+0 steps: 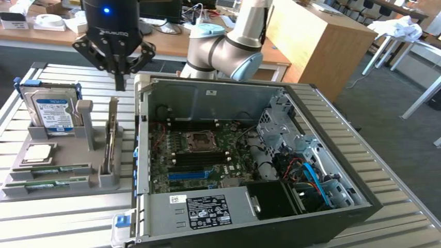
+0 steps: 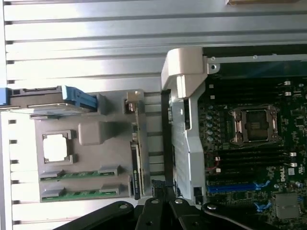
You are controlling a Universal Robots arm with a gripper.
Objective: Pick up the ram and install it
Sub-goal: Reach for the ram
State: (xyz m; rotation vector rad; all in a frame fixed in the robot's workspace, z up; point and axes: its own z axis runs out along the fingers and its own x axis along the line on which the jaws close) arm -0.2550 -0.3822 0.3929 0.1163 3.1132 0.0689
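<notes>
Nearest to you in the exterior view, two ram sticks (image 1: 51,169) are lying in the front slots of the grey holder (image 1: 109,182), and nothing is touching them. Behind them a processor chip (image 1: 38,153) is sitting flat. A thin brownish board (image 1: 110,135) is standing on its edge beside it; whether this is also ram, I cannot tell. Further back, the gripper (image 1: 121,83) is hovering above that board's far end, with its fingers pressed together and holding nothing. I judge you are in the approach step; nothing is picked yet. A grasp is calling for fingers apart and squared across the thin edge.
</notes>
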